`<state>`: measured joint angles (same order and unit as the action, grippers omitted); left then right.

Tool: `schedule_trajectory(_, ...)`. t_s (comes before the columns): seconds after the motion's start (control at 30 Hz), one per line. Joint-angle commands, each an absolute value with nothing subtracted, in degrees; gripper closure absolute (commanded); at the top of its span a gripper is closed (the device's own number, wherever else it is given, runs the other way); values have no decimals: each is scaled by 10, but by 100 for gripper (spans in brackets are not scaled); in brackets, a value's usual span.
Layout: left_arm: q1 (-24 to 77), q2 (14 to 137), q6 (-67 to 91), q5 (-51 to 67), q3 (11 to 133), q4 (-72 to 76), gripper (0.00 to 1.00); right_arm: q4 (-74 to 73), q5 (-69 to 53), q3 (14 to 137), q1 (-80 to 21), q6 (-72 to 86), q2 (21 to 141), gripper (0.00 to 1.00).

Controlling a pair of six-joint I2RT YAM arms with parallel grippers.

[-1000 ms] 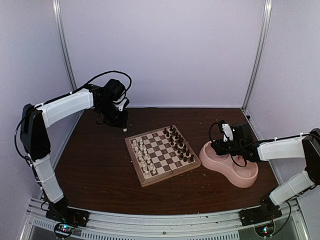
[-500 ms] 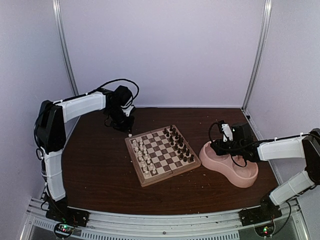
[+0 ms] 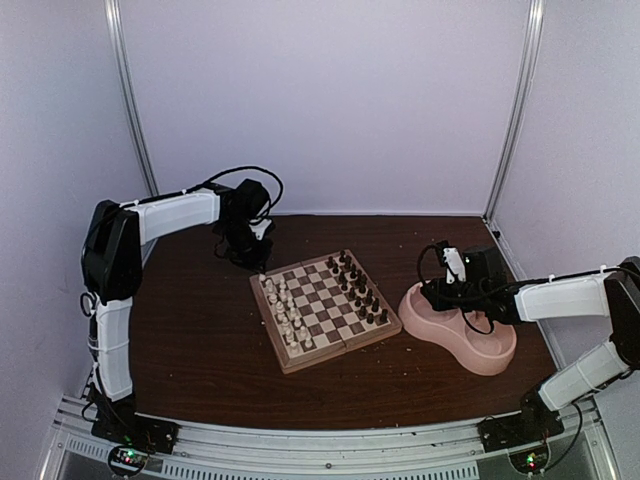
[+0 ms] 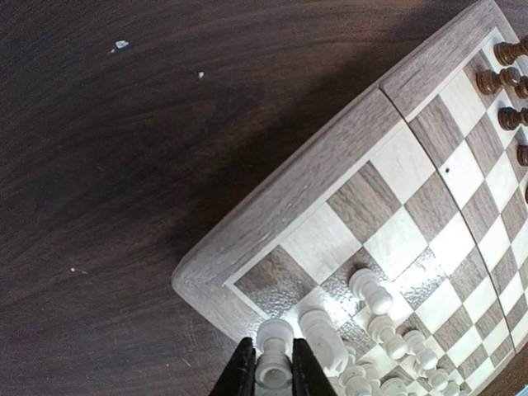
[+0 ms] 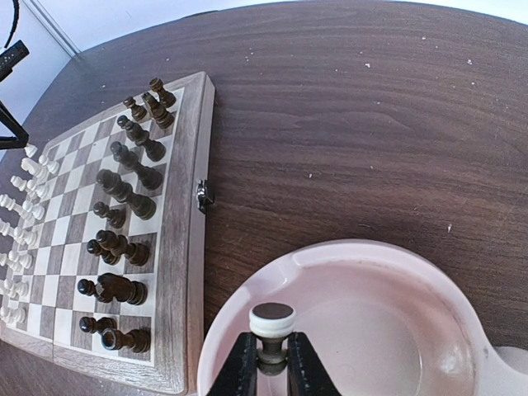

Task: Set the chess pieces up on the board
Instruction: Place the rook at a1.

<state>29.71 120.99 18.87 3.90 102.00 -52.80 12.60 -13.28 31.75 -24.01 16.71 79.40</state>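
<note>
Chess piece (image 4: 274, 355) clamped between left jaws; another piece (image 5: 273, 320) clamped between right jaws.

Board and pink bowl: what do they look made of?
Board: wood, likely veneered; grain streaks run along the border, and the squares show a faint satin sheen. Bowl: smooth, uniform pink with soft highlights, probably molded plastic, though glazed ceramic cannot be ruled out.
</note>
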Motion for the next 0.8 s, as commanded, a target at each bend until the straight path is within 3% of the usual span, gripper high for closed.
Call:
schedule_trajectory(0.0, 297, 1223, 179, 44, 1042, -520, 83, 127, -131, 313, -238, 164, 787, 86)
schedule_trajectory(0.77, 297, 1234, 179, 59, 1049, -516, 78, 125, -129, 312, -237, 164, 788, 86)
